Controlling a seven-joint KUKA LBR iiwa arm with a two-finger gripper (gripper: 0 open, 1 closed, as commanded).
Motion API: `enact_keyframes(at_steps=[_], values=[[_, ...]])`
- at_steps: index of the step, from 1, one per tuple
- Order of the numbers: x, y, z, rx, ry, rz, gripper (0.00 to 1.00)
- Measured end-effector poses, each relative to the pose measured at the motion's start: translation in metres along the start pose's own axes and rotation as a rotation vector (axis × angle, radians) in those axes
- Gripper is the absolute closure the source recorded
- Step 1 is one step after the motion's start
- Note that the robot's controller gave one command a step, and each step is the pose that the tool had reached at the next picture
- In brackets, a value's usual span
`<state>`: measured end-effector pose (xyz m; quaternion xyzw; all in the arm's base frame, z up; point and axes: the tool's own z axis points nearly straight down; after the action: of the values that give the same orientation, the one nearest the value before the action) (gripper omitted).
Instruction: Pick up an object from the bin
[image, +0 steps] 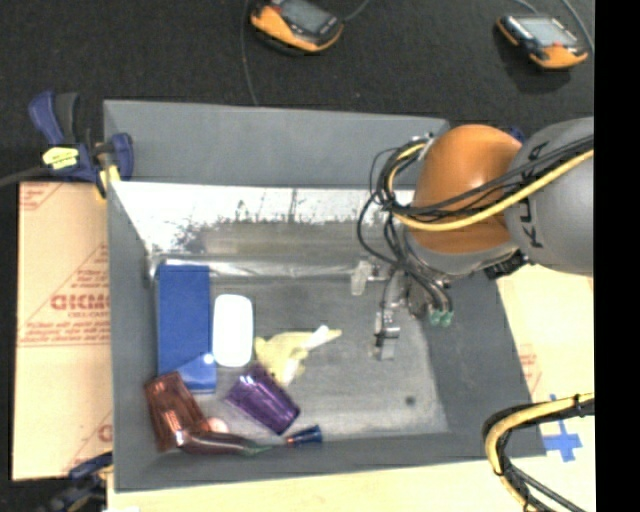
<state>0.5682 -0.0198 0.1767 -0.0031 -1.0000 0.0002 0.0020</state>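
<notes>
My gripper (384, 338) hangs below the orange wrist cover, over bare bin floor right of the middle. Nothing shows in its grasp. The nearest loose thing is a pale yellow, floppy item (288, 348) a short way to the gripper's left, with a thin white end pointing toward it. Further left lie a white oblong bar (233, 329) and, below the yellow item, a purple translucent piece (262, 401).
A blue box (183, 318) lies along the left wall. A dark red translucent object (176, 411) fills the front left corner, and a small blue cap (305, 436) rests by the front wall. The arm and its cables hang over the bin's right side.
</notes>
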Motion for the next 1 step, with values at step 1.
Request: enact_keyframes(at_steps=[1], values=[[-0.0018,-0.0001,-0.0036,0.0,-0.007,0.0,0.0]])
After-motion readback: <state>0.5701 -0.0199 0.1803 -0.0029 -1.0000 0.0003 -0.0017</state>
